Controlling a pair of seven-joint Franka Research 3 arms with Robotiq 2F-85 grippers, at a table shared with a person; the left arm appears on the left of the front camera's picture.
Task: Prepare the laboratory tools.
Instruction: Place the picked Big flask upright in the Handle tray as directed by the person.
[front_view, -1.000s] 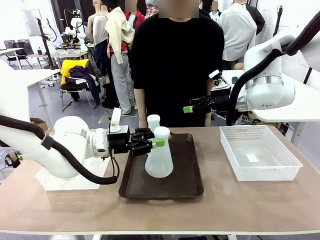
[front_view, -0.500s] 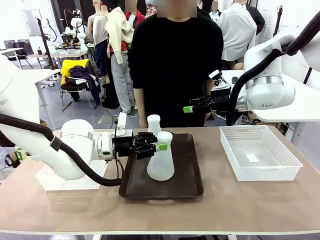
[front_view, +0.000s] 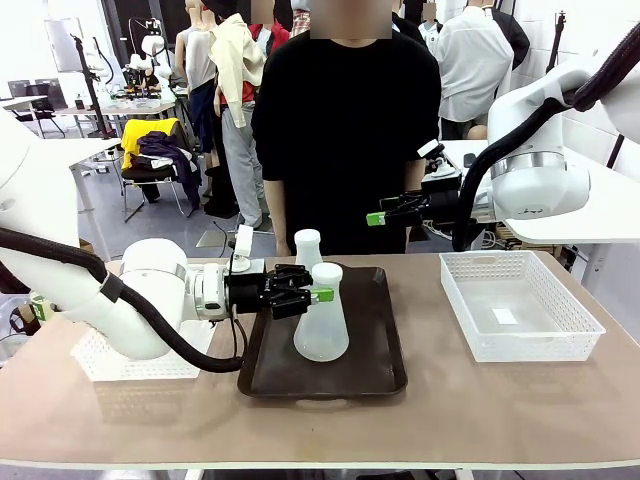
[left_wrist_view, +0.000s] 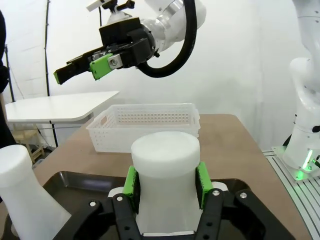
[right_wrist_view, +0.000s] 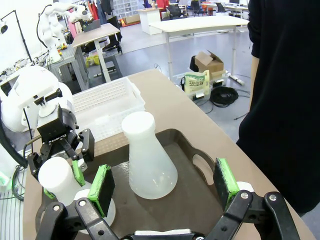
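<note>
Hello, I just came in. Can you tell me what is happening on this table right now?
The left gripper holds the neck of the nearer flask, which stands on the dark brown tray. The second flask stands free at the tray's far side. The right gripper hangs open above the table, holding nothing. A white lattice basket sits to the right of the tray. A person in black stands at the far side, not touching anything.

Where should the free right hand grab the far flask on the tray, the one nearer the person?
Probably by its narrow neck, coming in level from the right. The far flask stands upright on the tray, its base looks too wide, and the near flask crowds its front.
</note>
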